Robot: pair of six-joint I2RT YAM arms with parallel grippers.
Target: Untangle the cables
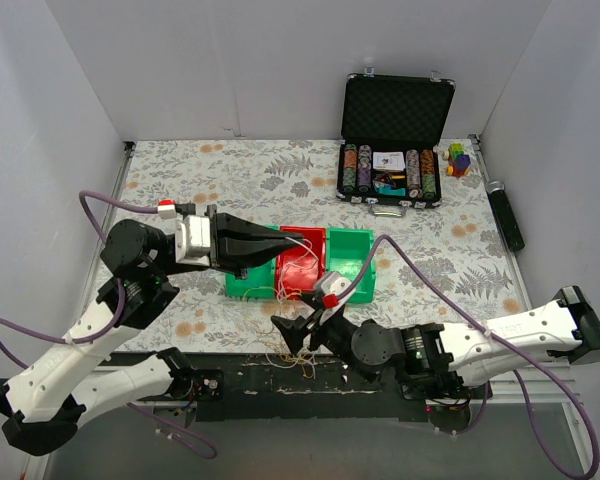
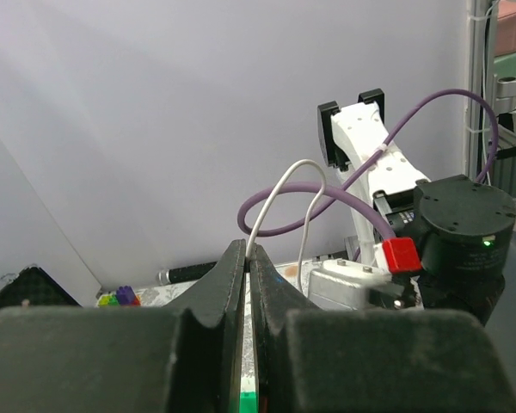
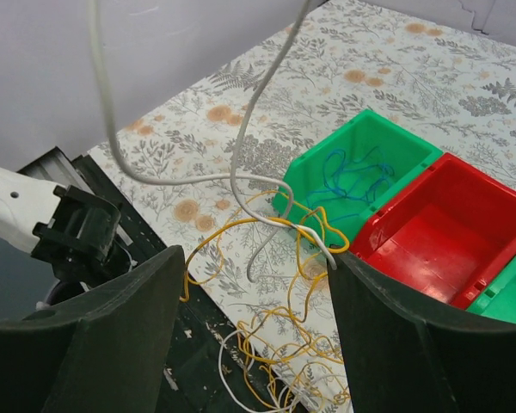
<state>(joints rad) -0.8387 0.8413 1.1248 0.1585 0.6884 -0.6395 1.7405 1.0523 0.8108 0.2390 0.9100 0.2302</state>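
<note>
The cables lie as a loose tangle of yellow and white wires [image 1: 292, 355] at the table's near edge. In the right wrist view the yellow loops [image 3: 301, 344] spread over the floral cloth and the black edge strip. My left gripper [image 1: 285, 243] hangs above the bins, shut on a white cable [image 2: 284, 185] pinched at its tips [image 2: 246, 249]. That white cable [image 3: 241, 163] drops in two strands down into the tangle. My right gripper [image 3: 256, 258] stands open just above the yellow loops, holding nothing. A blue cable [image 3: 353, 176] lies in a green bin [image 3: 327, 155].
A red bin [image 1: 300, 265] sits between two green bins [image 1: 352, 262]. At the back right stand an open black case of poker chips [image 1: 392, 150], small coloured blocks [image 1: 458, 160] and a black-handled tool [image 1: 505, 215]. White walls close in three sides.
</note>
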